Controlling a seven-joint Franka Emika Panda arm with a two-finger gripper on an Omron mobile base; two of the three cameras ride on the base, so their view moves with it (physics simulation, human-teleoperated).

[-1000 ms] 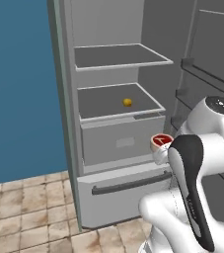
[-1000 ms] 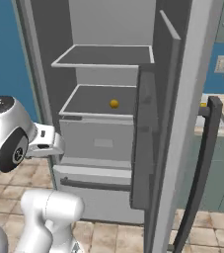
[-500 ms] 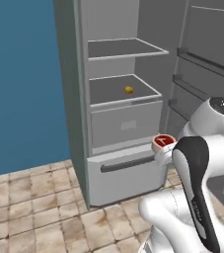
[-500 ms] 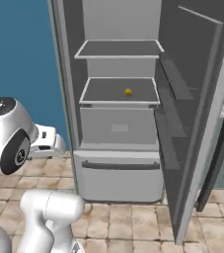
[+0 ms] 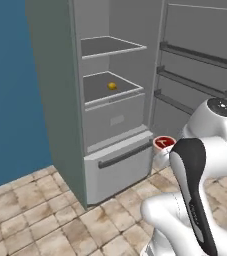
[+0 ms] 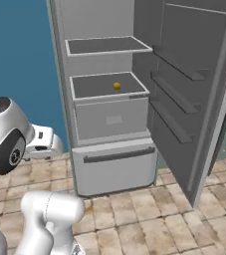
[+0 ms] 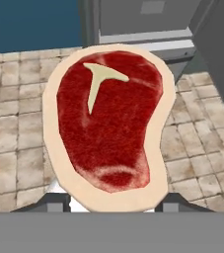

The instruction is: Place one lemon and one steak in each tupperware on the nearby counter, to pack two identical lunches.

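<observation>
Pincer (image 7: 114,206) of mine grips the flat red, fat-rimmed steak (image 7: 108,126), its long axis pointing away toward the open grey fridge (image 7: 143,22).

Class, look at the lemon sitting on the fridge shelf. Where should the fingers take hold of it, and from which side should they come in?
Grip the lemon across its middle, coming in level from the open front of the fridge. It is small and roundish, resting on a shelf with another shelf above, so a top-down approach looks cramped.
</observation>
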